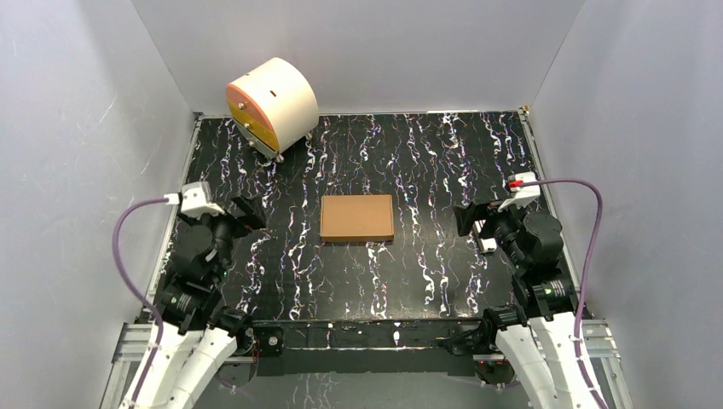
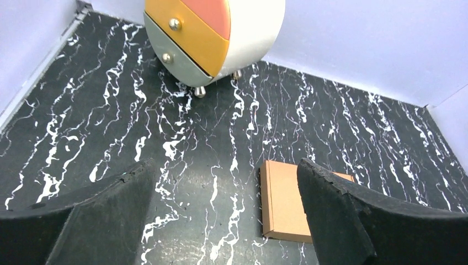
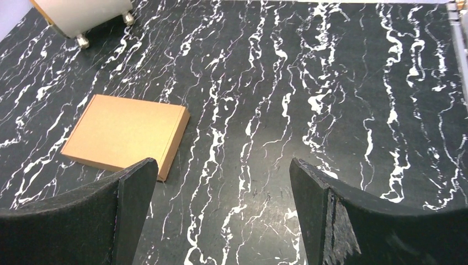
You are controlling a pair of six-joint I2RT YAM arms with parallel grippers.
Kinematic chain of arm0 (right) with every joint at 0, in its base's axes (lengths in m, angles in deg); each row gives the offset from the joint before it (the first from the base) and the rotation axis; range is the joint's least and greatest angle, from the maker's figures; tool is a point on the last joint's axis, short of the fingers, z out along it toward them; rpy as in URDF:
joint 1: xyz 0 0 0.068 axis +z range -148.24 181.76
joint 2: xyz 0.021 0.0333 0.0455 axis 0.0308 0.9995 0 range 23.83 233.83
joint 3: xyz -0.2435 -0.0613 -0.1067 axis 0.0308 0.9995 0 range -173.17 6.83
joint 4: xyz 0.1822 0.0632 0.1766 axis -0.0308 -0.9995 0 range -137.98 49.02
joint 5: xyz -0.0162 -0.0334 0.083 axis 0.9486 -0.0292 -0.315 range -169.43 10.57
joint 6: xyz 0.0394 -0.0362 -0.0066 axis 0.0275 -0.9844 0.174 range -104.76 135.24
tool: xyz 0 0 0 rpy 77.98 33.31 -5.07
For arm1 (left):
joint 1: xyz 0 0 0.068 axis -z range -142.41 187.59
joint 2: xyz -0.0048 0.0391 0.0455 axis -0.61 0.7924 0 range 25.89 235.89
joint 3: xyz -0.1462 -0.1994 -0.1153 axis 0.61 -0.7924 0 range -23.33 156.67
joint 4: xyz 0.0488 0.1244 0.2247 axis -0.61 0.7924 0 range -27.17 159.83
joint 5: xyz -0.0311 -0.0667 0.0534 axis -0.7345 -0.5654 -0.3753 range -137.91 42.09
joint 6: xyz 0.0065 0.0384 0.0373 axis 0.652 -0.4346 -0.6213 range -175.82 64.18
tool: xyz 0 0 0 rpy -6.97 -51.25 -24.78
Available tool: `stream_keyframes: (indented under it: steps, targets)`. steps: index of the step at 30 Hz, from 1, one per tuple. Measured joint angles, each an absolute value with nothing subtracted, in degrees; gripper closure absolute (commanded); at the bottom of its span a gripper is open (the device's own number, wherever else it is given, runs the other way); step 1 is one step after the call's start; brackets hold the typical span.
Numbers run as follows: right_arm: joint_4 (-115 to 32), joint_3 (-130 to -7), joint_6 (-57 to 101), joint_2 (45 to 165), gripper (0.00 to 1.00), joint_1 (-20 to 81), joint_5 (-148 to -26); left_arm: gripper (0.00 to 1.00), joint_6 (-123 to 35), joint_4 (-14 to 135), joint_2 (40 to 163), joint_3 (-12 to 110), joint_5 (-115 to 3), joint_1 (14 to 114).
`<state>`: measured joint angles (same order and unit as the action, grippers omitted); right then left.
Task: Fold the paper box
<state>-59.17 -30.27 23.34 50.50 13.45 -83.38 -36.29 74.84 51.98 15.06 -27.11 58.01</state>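
Note:
The paper box (image 1: 357, 218) is a closed, shallow brown cardboard rectangle lying flat in the middle of the black marbled table. It shows in the left wrist view (image 2: 284, 201), partly behind the right finger, and in the right wrist view (image 3: 126, 134) at the left. My left gripper (image 1: 250, 213) is open and empty, to the left of the box and apart from it; in its own view its opening (image 2: 226, 207) frames bare table. My right gripper (image 1: 466, 219) is open and empty, to the right of the box and apart from it; its opening (image 3: 221, 193) also frames bare table.
A cream cylinder with an orange face and small knobs (image 1: 271, 104) stands on short feet at the back left, also in the left wrist view (image 2: 215, 33). Grey walls enclose the table on three sides. A metal rail (image 1: 537, 162) runs along the right edge.

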Motion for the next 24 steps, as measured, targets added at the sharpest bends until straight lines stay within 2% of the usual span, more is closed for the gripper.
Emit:
stream_keyframes:
  steps: [11,24]
  targets:
    - [-59.35,-30.25,22.05,45.7,0.02,13.45,-77.08,0.06,-39.46,73.02,38.45,8.86,-24.55,57.92]
    - [-59.3,-30.23,21.9,45.59,0.01,13.45,-76.58,0.06,-41.95,71.95,36.11,7.87,-24.31,57.66]
